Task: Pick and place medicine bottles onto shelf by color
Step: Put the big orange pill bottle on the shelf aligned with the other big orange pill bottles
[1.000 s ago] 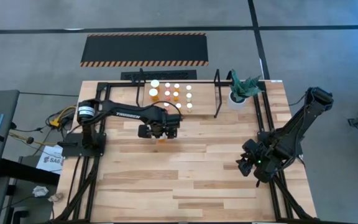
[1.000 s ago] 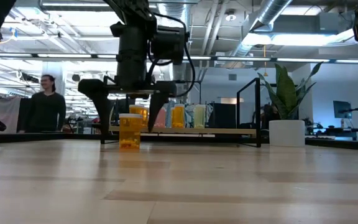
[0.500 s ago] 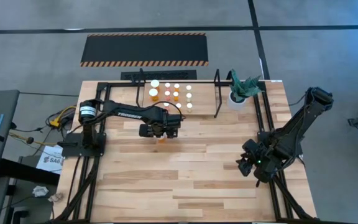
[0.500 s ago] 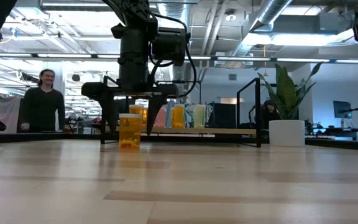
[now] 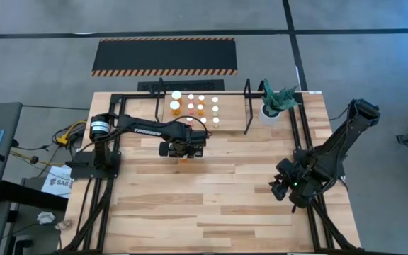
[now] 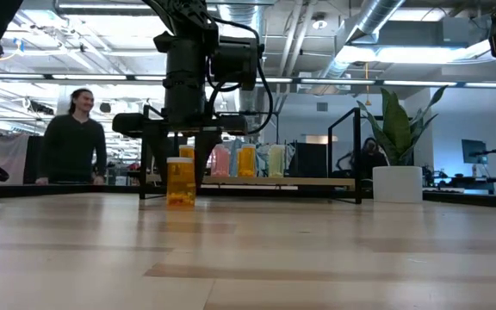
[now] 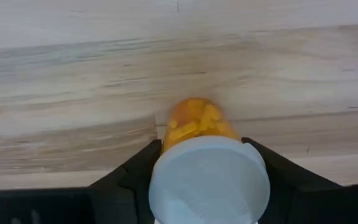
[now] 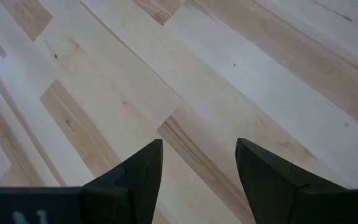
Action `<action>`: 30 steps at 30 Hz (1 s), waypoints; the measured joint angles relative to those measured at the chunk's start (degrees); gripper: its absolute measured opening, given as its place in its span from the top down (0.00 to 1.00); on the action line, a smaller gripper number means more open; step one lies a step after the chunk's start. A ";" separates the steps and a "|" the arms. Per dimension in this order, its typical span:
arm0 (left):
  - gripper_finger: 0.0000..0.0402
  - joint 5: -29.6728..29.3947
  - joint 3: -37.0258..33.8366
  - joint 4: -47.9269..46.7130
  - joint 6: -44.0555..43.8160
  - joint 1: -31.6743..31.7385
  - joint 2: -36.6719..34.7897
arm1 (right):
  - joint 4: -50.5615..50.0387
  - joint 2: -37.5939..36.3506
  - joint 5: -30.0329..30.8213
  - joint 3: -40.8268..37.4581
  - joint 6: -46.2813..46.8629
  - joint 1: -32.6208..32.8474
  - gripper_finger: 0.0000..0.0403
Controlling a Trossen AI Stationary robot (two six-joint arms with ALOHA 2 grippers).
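An orange medicine bottle [image 6: 180, 182] with a white cap stands upright on its base on the table, in front of the shelf [image 6: 257, 182]. My left gripper [image 6: 180, 164] hangs over it, shut on it. In the high view only a sliver of the bottle [image 5: 185, 160] shows under the gripper [image 5: 183, 151]. The shelf [image 5: 247, 106] at the table's far side holds several small orange and pale bottles [image 5: 201, 108]. My right gripper [image 5: 283, 185] waits open near the table's right edge, over bare wood [image 8: 191, 93]. My left gripper pinches the bottle between its two fingers [image 7: 135, 177] at the white cap [image 7: 207, 177], one finger on each side. The fingers come from above, pointing down. The bottle stands upright with its base on the table.
A white pot with a green plant [image 5: 275, 103] stands right of the shelf. A black frame [image 5: 299, 134] runs along the table's sides. A striped mat [image 5: 165, 55] lies on the floor beyond the table. A person [image 6: 73, 138] stands in the room behind. Bare wood spreads across the near half.
My left gripper's fingers have drawn in from either side of the orange bottle and shut on its cap. The bottle has stayed upright in the same place. The person in the background has stepped to the right.
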 joint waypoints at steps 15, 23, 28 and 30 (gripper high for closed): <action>0.48 -0.68 2.80 -4.29 1.94 0.04 -0.26 | 0.02 0.00 0.00 0.00 0.00 0.02 0.44; 0.57 -1.51 3.10 -4.96 1.70 0.02 -0.26 | 0.02 0.00 0.00 0.00 0.00 0.00 0.44; 0.53 -1.41 3.10 -5.26 1.97 0.02 -0.26 | 0.02 0.00 0.00 0.00 0.00 0.01 0.44; 0.51 -1.09 3.10 -5.42 2.40 0.02 -0.26 | 0.02 0.00 0.00 0.00 0.00 0.00 0.44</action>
